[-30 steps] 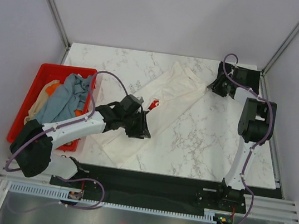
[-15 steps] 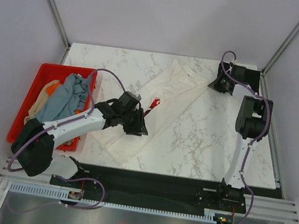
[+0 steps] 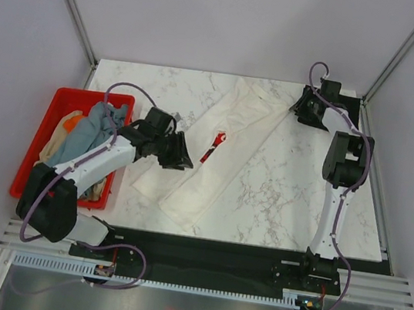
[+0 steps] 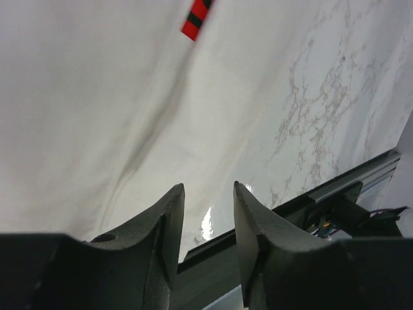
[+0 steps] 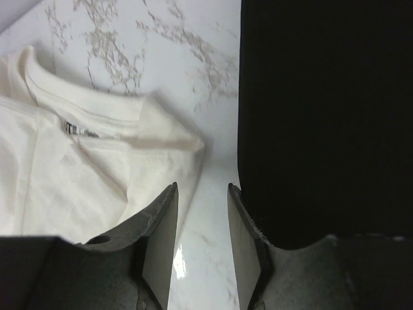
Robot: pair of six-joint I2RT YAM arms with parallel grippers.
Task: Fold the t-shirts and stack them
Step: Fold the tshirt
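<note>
- 1 cream-white t-shirt (image 3: pixel 228 146): lies flat on the marble table (image 3: pixel 286 198), a long diagonal band from upper centre to lower centre-left of the top view. Judged folded lengthwise, which would explain why only a sliver of the red chest print (image 3: pixel 214 142) shows.
- 1 left gripper (image 3: pixel 182 157): fingers apart, nothing between them. It is at the shirt's left edge, centre-left of the top view, moving away to the upper left.
- 1 right gripper (image 3: pixel 302 115): fingers apart, bare marble in the gap. It is just beside the collar (image 5: pixel 97 123), upper right of the top view, likely having just let go of the neck end.
- 1 red crate (image 3: pixel 76 94): far left of the top view, holds unfolded stock: a grey-blue t-shirt (image 3: pixel 100 130), an orange t-shirt (image 3: pixel 85 123) and a tan t-shirt (image 3: pixel 54 144), bunched together.
- Hard to make out: whether the left fingertips touch the cloth; the shirt edge under that gripper; the neck label (image 5: pixel 73 126), too small to read.
- 1 black folded t-shirt: fills the right of the right wrist view, cut off by the frame.
- 1 folded stack visible.
</note>
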